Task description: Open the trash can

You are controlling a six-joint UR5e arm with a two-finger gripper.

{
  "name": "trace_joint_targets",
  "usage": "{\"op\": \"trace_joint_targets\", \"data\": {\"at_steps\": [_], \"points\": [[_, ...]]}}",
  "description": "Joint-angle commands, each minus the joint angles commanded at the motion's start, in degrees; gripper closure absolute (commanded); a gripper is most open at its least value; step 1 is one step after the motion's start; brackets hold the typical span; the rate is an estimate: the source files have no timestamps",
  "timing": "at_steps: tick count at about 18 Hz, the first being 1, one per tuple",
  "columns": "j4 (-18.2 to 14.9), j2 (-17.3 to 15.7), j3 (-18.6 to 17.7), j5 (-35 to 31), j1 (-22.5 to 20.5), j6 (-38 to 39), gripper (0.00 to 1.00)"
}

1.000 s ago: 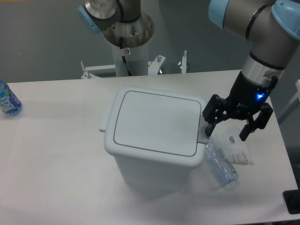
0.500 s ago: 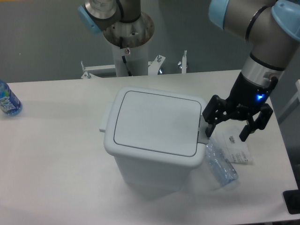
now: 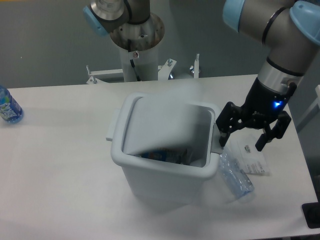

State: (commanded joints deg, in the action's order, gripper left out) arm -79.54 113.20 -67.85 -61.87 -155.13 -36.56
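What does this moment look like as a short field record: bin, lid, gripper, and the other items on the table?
bin: pale grey trash can, upright near the table's middle
lid: lid motion-blurred, lifted off the rim; inside visible
contents: something blue and dark inside, too unclear to name
gripper: gripper at the bin's right-hand tab, fingers spread, holding nothing
beside bin: clear plastic bottle lying on the table, flat packet next to it
far edge: blue-labelled bottle, cut off by the frame
task state: bin appears open or opening

Even, bright overhead light; soft shadows beneath the trash can [image 3: 165, 186]. Its lid [image 3: 165, 117] smears in motion blur; elsewhere focus stays sharp.
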Motion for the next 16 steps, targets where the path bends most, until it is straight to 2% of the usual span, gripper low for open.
{"op": "trace_joint_targets", "data": {"at_steps": [10, 16], "points": [[0.0, -0.44, 0.7, 0.09, -1.92, -1.49, 0.0], [0.0, -0.09, 0.18, -0.17, -4.39, -11.93, 0.0]]}}
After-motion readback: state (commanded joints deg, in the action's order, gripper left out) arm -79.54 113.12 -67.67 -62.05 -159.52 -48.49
